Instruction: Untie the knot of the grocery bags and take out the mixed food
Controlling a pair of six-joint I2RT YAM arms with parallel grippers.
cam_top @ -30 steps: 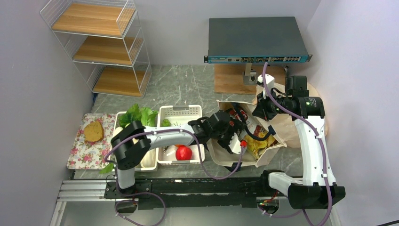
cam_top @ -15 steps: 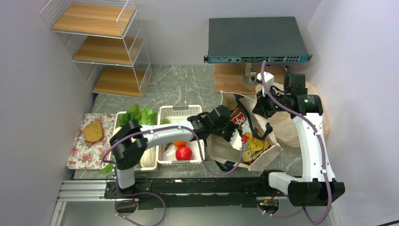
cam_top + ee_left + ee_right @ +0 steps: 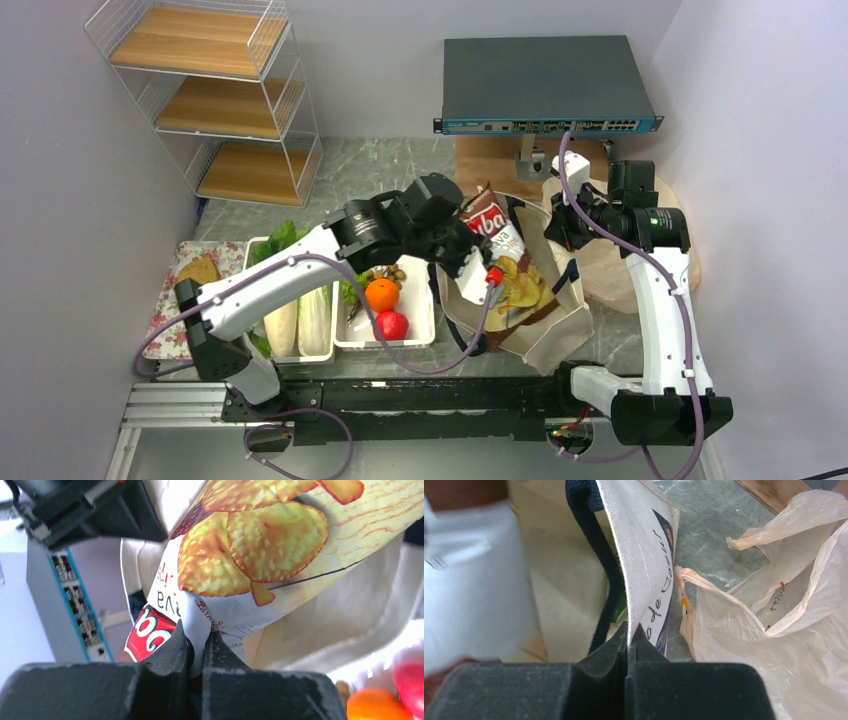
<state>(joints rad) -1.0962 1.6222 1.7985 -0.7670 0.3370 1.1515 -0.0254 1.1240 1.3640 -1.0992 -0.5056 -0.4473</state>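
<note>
Brown bread slice [image 3: 200, 272] lay on the flowered tray [image 3: 165, 325], far to the left of the left gripper [image 3: 198, 650]. Nearer that hand, the white bins [image 3: 385, 346] already held cabbage [image 3: 288, 240], radishes [image 3: 281, 328], nuts [image 3: 393, 272], an orange [image 3: 381, 294] and a red apple [image 3: 392, 325], so most of the food looked unpacked. The left gripper was clamped on a fold of the red snack packet [image 3: 260, 555], whose lower end hung at the mouth of the canvas tote [image 3: 560, 335] below the hand: lifted, not yet set down. The right gripper [image 3: 630, 636] was pinched tight on the tote's rim. To its right the peach plastic bag [image 3: 804, 620] lay slack and open with no knot visible, so untying seemed done. Only the top view showed both filled bins in full. The left wrist and top views showed the pinch on the packet. The right wrist view caught a sliver of green inside the tote, too small to name.
</note>
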